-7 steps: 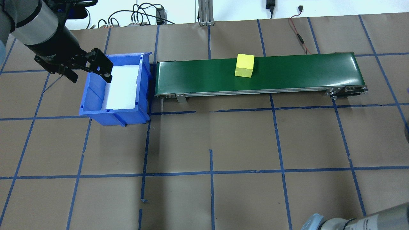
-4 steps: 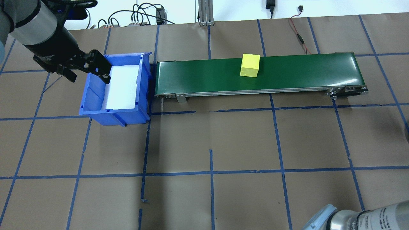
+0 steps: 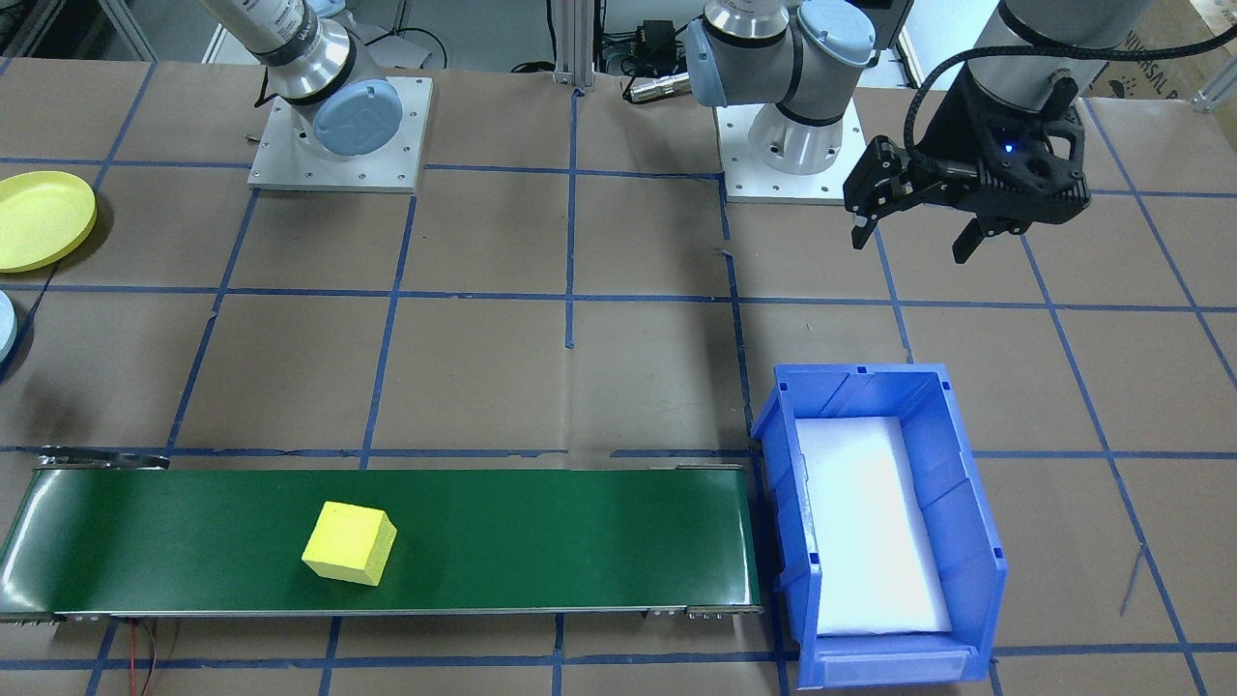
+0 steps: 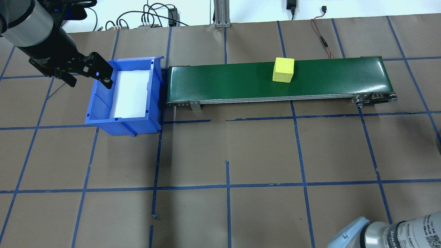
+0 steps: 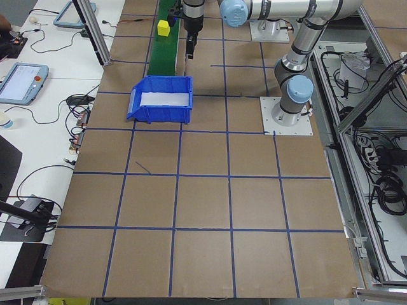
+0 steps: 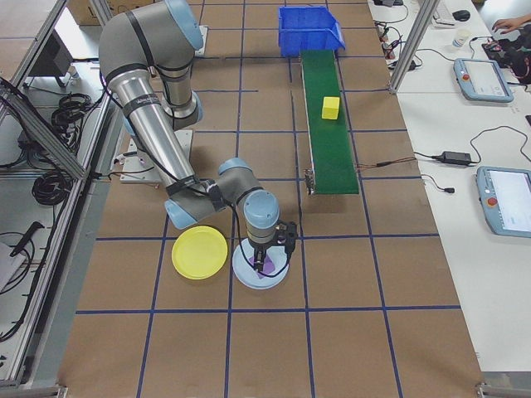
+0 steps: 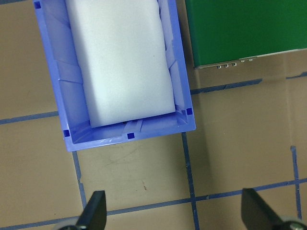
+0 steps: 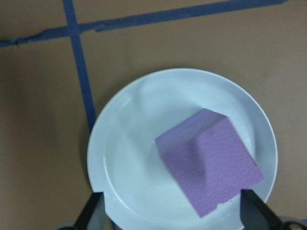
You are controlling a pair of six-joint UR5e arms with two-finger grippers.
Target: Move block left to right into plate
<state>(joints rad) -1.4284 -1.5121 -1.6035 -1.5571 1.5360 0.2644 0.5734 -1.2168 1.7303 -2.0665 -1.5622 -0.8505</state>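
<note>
A yellow block rides on the green conveyor belt, right of its middle in the overhead view. The yellow plate lies bare on the table at the robot's right end. My left gripper hangs open and holds nothing, by the blue bin's outer rim. My right gripper stands open above a pale blue plate. A purple block lies on that plate, right beside the yellow plate.
The blue bin with a white liner butts against the belt's left end. Cables and a red wire lie behind the belt. Both arm bases stand on the robot's side. Blue tape lines grid the brown table.
The yellow block has travelled rightward along the belt. My left gripper has drawn back a little to the left, away from the bin. The right arm's elbow has come further into view.
</note>
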